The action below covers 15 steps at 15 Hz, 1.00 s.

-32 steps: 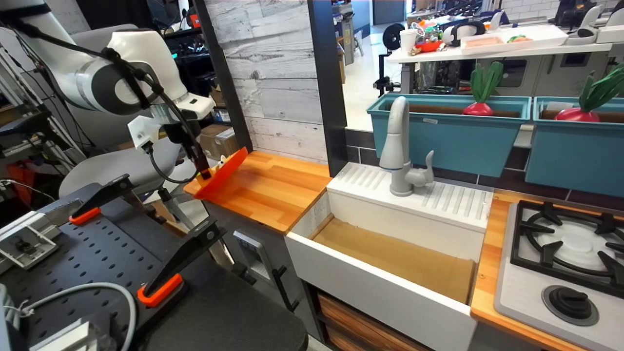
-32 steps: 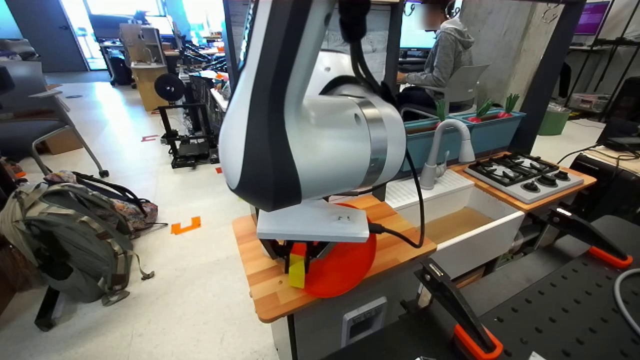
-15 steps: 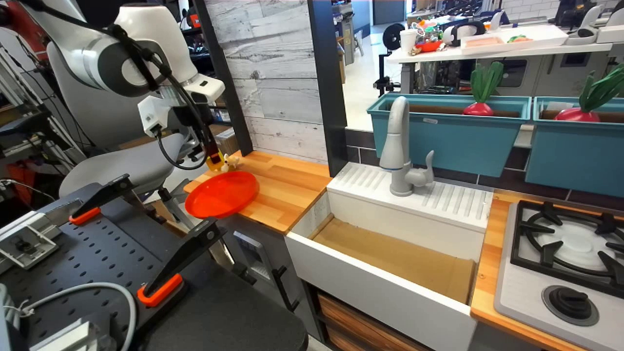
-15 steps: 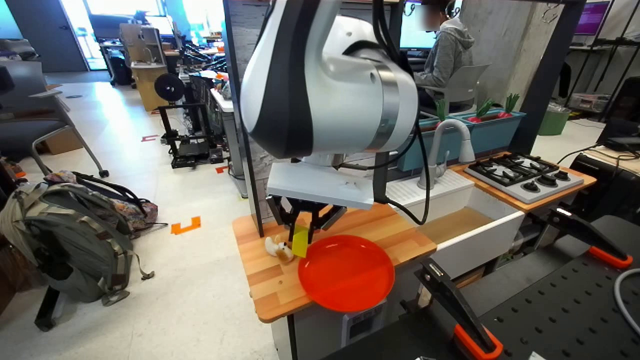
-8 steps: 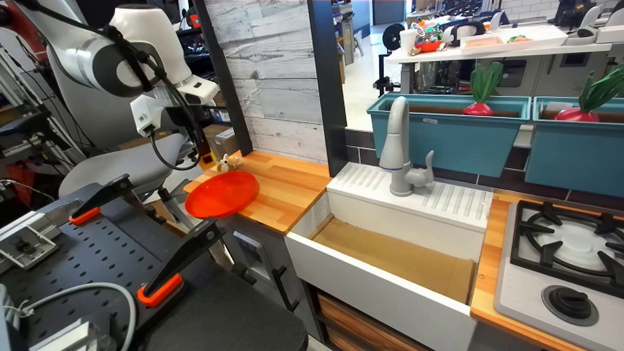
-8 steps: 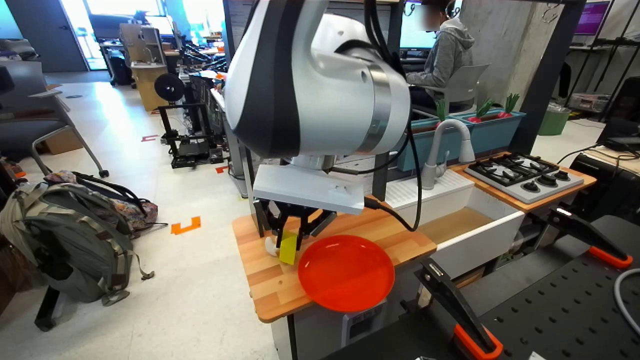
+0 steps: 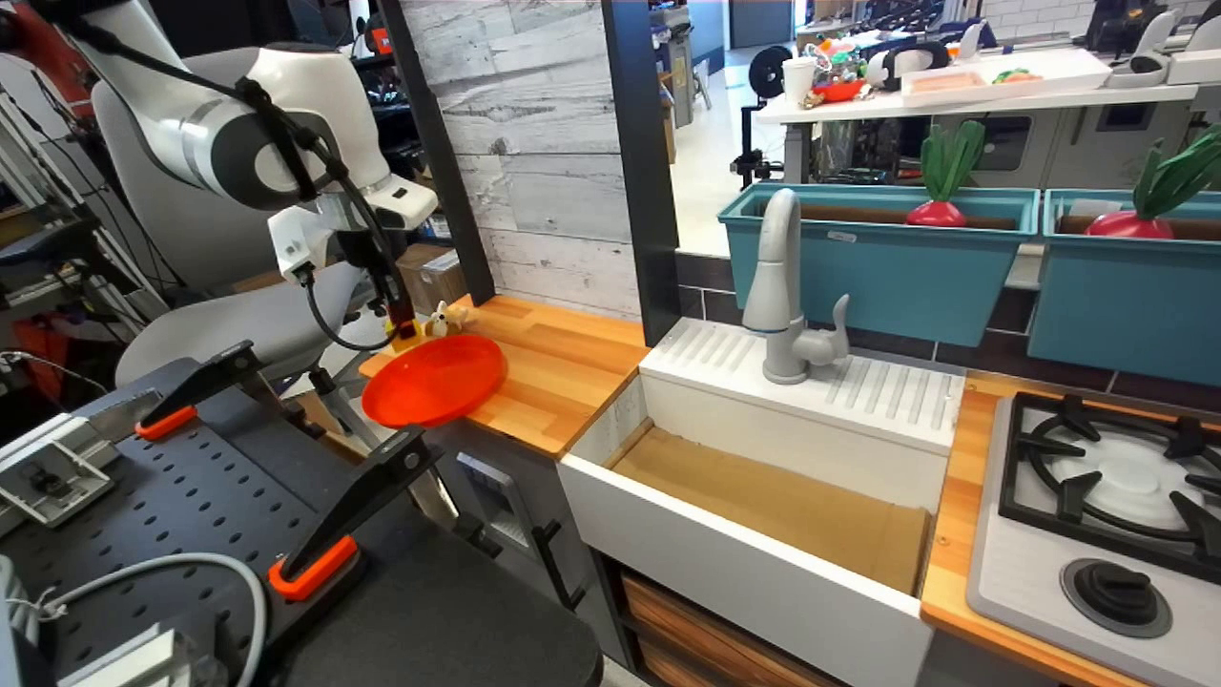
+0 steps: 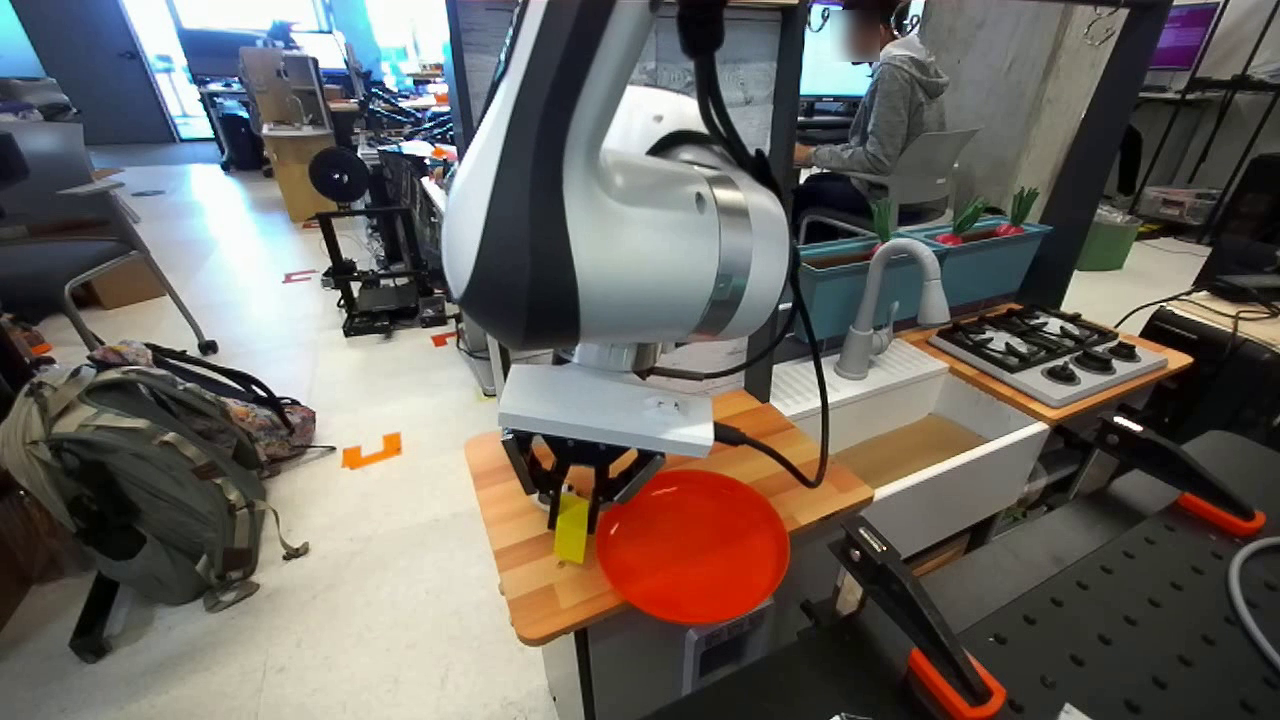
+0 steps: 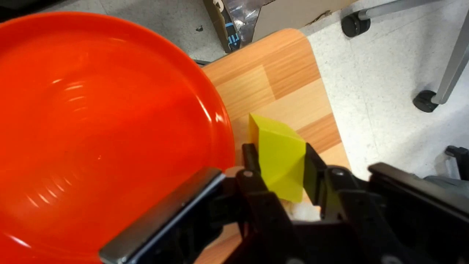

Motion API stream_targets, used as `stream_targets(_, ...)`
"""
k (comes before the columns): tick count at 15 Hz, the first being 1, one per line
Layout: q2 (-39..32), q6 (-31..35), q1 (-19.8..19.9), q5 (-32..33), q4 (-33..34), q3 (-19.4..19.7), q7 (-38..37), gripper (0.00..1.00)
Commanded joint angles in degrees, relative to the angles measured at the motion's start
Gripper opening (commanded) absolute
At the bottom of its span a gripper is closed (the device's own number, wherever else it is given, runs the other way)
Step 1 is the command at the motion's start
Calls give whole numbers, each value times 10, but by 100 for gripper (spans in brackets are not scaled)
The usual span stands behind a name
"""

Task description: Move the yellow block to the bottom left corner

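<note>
The yellow block point(image 8: 571, 530) is held between the fingers of my gripper point(image 8: 576, 512). In the wrist view the pads of my gripper point(image 9: 280, 156) press on both sides of the yellow block point(image 9: 281, 146), which sits tilted. In an exterior view the block point(image 7: 408, 329) is partly behind the plate's rim. It is left of the orange-red plate point(image 8: 692, 545) and over the wooden countertop point(image 8: 535, 575); whether it touches the wood I cannot tell. The countertop's rounded corner near the plate point(image 8: 528, 622) shows, also in the wrist view point(image 9: 287, 40).
The plate point(image 9: 110, 121) lies flat close beside the gripper and overhangs the countertop's front edge. A small white and tan toy animal point(image 7: 444, 320) stands behind the block. A wooden-slat wall point(image 7: 544, 172) rises behind, and the white sink point(image 7: 763, 553) is to the right.
The plate, tilted up 2.1 s ago, now lies flat. My gripper rose with the block near the toy, then moved left and down beside the plate.
</note>
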<state>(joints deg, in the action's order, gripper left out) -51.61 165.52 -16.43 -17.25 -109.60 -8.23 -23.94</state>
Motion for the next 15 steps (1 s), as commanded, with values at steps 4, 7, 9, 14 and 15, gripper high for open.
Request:
stream_targets(4, -36, -25, -13, 5, 49, 16, -6, 59)
stream_targets(7, -32, -20, -14, 4, 45, 17, -6, 79)
stream_targets(9, -26, -12, -17, 3, 37, 17, -6, 94)
stream_targets(14, 9, 21, -30, 1, -4, 15, -8, 100)
stream_targets(15, 23, 29, -33, 0, -20, 14, -8, 100)
